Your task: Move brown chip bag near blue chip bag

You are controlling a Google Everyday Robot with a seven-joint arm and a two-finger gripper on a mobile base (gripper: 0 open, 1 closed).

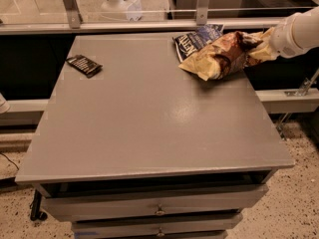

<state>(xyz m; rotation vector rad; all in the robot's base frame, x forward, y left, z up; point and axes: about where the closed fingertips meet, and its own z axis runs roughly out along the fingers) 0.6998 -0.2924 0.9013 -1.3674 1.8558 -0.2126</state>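
The gripper (257, 45), at the end of the white arm (298, 31) that reaches in from the right edge, sits over the table's far right corner. It is letting go of the right end of the brown chip bag (219, 59), a large crinkly bag, dark brown in the middle with cream-yellow ends. The bag's bunched end hides part of the gripper. Its left cream end has a shadow under it on the flat grey tabletop; whether that end touches the surface I cannot tell.

Just behind it and to the left lies the blue chip bag (195, 38), a smaller navy crinkly bag with white lettering, at the table's far edge. The brown bag overlaps its right side in this view. A small flat black packet (83, 65) lies well apart at the far left.

In my judgement the carrying step is done, since the two bags are right beside each other. The next move calls for finishing the release of the brown bag without shoving the blue one toward the far edge. After that, the gripper should be lifted clear, so the crinkly film is not dragged along.
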